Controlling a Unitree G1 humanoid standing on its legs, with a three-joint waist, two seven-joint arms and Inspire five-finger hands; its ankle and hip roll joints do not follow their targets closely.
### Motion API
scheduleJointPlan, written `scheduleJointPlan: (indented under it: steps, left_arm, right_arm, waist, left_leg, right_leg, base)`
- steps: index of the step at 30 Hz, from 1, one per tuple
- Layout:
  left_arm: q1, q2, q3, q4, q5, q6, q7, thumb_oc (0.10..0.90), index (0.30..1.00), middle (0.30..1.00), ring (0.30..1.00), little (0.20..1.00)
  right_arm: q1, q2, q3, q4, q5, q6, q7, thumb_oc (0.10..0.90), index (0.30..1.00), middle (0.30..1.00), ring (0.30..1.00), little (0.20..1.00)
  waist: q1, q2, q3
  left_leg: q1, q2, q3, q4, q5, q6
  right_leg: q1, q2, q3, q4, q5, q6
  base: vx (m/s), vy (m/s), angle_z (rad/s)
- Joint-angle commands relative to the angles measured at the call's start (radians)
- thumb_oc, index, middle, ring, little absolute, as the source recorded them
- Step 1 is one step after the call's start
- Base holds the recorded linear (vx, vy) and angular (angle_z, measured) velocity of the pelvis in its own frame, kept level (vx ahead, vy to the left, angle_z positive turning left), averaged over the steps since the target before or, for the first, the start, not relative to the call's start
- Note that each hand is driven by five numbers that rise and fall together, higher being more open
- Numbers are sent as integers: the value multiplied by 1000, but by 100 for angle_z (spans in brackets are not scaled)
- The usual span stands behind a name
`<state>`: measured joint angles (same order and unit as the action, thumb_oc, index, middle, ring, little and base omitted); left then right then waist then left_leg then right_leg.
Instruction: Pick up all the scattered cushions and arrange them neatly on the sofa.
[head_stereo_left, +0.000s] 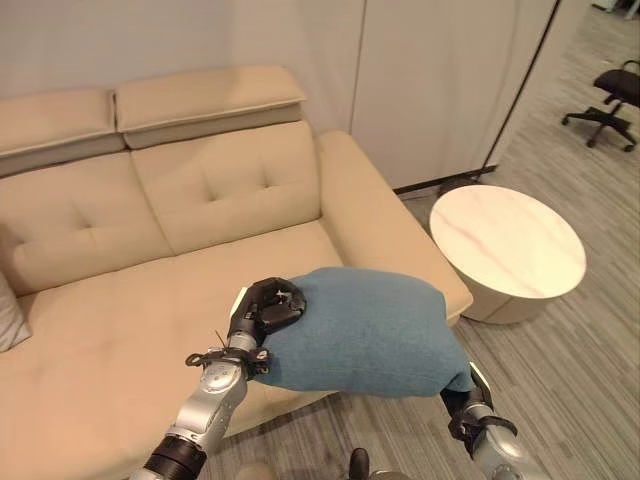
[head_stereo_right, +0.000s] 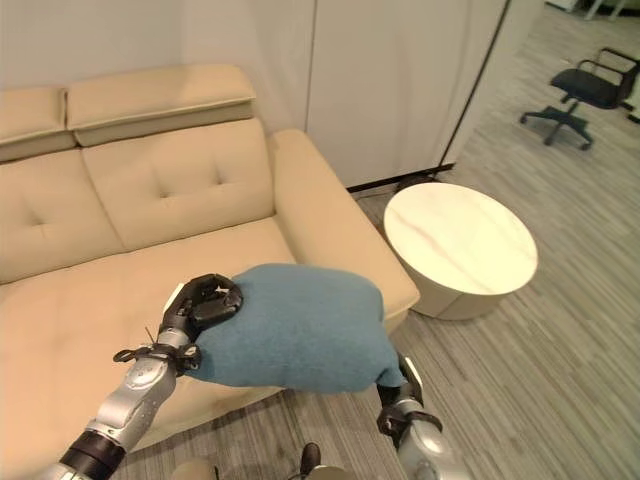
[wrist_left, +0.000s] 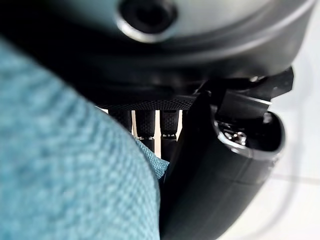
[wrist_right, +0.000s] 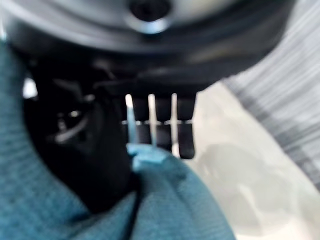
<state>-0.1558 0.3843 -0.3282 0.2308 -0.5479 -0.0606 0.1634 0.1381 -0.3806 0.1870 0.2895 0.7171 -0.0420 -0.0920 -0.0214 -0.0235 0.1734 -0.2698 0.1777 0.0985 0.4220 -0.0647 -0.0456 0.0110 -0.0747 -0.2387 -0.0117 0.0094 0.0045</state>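
A blue cushion (head_stereo_left: 365, 330) is held over the front edge of the beige sofa (head_stereo_left: 130, 330), near its right armrest. My left hand (head_stereo_left: 268, 308) grips the cushion's left side, thumb and fingers pinching the fabric (wrist_left: 65, 165) in the left wrist view. My right hand (head_stereo_left: 468, 398) is under the cushion's lower right corner, off the sofa's front, and in the right wrist view its thumb and fingers close on the blue fabric (wrist_right: 165, 205). A pale grey cushion (head_stereo_left: 8, 315) lies on the sofa seat at the far left edge.
A round white coffee table (head_stereo_left: 508, 245) stands just right of the sofa's armrest. A black office chair (head_stereo_left: 612, 95) is far back right on the striped grey floor. Pale wall panels rise behind the sofa.
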Motion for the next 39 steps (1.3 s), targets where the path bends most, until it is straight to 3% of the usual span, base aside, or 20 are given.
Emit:
scheduleJointPlan:
  steps: [1,4,7,8,9,10,12,14,16,17,18,19,20,21,22,26,29,35,37,39]
  left_arm:
    - [-125,-15,-21,-225,-8,-134,-49,400,300,300,300,300]
    - [-113,-10,-11,-226,-9,-126,-49,400,300,300,300,300]
    - [-100,2,-6,-232,-4,-118,-59,400,300,300,300,300]
    - [-89,9,-2,-237,-1,-118,-61,400,300,300,300,300]
    - [-83,17,-1,-242,-1,-116,-64,400,300,300,300,300]
    - [-83,17,-1,-242,-1,-116,-64,400,300,300,300,300]
    - [-84,27,-4,-249,3,-114,-68,400,300,300,300,300]
    - [-82,36,-6,-255,21,-113,-70,400,300,300,300,300]
    - [-84,35,-5,-253,27,-113,-69,400,300,300,300,300]
    - [-94,34,-7,-249,39,-116,-73,400,300,300,300,300]
    - [-94,34,-7,-248,39,-116,-73,400,300,300,300,300]
    - [-111,33,-9,-239,47,-118,-77,400,300,300,300,300]
    - [-112,33,-9,-239,47,-118,-77,400,300,300,300,300]
    - [-138,35,-21,-226,74,-124,-83,400,300,300,300,300]
    - [-151,31,-36,-205,82,-124,-81,400,300,300,300,300]
    - [-251,17,-82,-111,139,-126,-66,400,300,300,300,300]
    - [-390,4,-116,-5,158,-133,-33,400,300,300,300,300]
    - [-537,-4,-148,76,196,-138,-7,400,300,300,300,300]
    - [-666,3,-193,144,214,-147,12,400,300,300,300,300]
    - [-903,2,-258,262,238,-158,58,400,300,300,300,300]
  right_arm:
    - [-178,51,90,-212,-5,-133,68,400,300,300,300,300]
    - [-187,61,97,-208,-22,-131,71,400,300,300,300,300]
    - [-183,70,100,-207,-26,-126,84,400,300,300,300,300]
    - [-178,78,104,-203,-31,-121,94,400,300,300,300,300]
    - [-178,85,105,-197,-41,-116,97,400,300,300,300,300]
    - [-178,85,105,-197,-41,-116,97,400,300,300,300,300]
    - [-187,90,104,-198,-61,-111,101,400,300,300,300,300]
    - [-177,98,98,-216,-78,-110,105,400,300,300,300,300]
    - [-173,97,98,-224,-78,-113,107,400,300,300,300,300]
    - [-176,93,98,-235,-87,-115,108,400,300,300,300,300]
    - [-176,93,98,-235,-88,-115,108,400,300,300,300,300]
    - [-192,81,100,-237,-111,-118,101,400,300,300,300,300]
    - [-192,80,101,-236,-111,-118,101,400,300,300,300,300]
    - [-230,58,109,-230,-144,-123,94,400,300,300,300,300]
    - [-232,54,103,-223,-166,-118,79,400,300,300,300,300]
    - [-322,26,94,-181,-247,-120,38,400,300,300,300,300]
    - [-493,-11,112,-120,-312,-117,-19,400,300,300,300,300]
    - [-667,-45,126,-33,-400,-107,-69,400,300,300,300,300]
    - [-794,-87,150,30,-426,-109,-100,400,300,300,300,300]
    - [-1049,-145,201,151,-443,-108,-158,400,300,300,300,300]
  waist:
    - [45,3,-65]
    - [76,4,-76]
    - [77,-6,-97]
    - [85,-20,-108]
    - [86,-29,-112]
    - [88,-27,-116]
    - [83,-18,-113]
    - [62,2,-106]
    - [55,8,-108]
    - [49,10,-110]
    - [43,8,-107]
    - [38,3,-109]
    - [33,5,-108]
    - [30,-9,-111]
    - [20,-15,-106]
    - [14,-33,-134]
    - [14,-29,-146]
    - [12,-20,-141]
    - [8,-17,-128]
    - [1,-10,-89]
  left_leg:
    - [-32,37,45,-176,100,-33]
    - [-59,59,66,-253,159,-52]
    - [-25,30,66,-255,148,-40]
    - [-13,10,71,-242,129,-25]
    - [17,-22,75,-233,92,5]
    - [15,-19,77,-236,95,5]
    - [66,-47,80,-244,60,39]
    - [144,-72,49,-263,12,75]
    - [161,-78,37,-279,10,76]
    - [184,-88,13,-302,1,70]
    - [187,-91,7,-302,-1,69]
    - [200,-93,-18,-310,-10,54]
    - [201,-92,-24,-309,-12,53]
    - [216,-100,-49,-308,-26,36]
    - [228,-105,-70,-307,-37,34]
    - [249,-110,-82,-335,-38,27]
    - [248,-102,-88,-393,-11,14]
    - [229,-90,-94,-464,27,0]
    - [206,-89,-98,-470,39,-6]
    - [138,-90,-103,-466,58,-12]
  right_leg:
    - [98,-14,54,83,-173,98]
    - [156,-17,19,99,-205,120]
    - [163,-39,23,134,-197,137]
    - [164,-65,25,174,-172,156]
    - [131,-108,34,290,-104,186]
    - [127,-105,36,287,-100,185]
    - [88,-149,34,434,6,210]
    - [20,-159,70,586,45,205]
    - [-5,-156,70,574,46,197]
    - [-45,-160,57,489,8,182]
    - [-37,-163,50,490,3,182]
    - [-57,-174,32,349,-41,173]
    - [-48,-172,24,343,-41,172]
    - [-61,-173,41,194,-42,177]
    - [-42,-155,74,164,-46,180]
    - [-20,-132,111,107,-21,193]
    - [-2,-112,98,45,-22,189]
    - [-26,-95,79,21,-20,188]
    - [-48,-92,74,24,-21,187]
    - [-113,-92,75,37,-16,187]
  base:
    - [292,162,59]
    - [329,243,33]
    - [317,288,32]
    - [403,428,26]
    - [288,323,26]
    - [227,303,23]
    - [189,261,16]
    - [271,280,22]
    - [242,125,41]
    - [249,57,46]
    - [325,-54,42]
    - [171,-72,41]
    - [353,-149,54]
    - [260,-92,68]
    - [247,-87,88]
    - [181,-65,86]
    - [107,-61,16]
    - [-4,-30,1]
    - [-98,-8,2]
    - [-225,4,3]
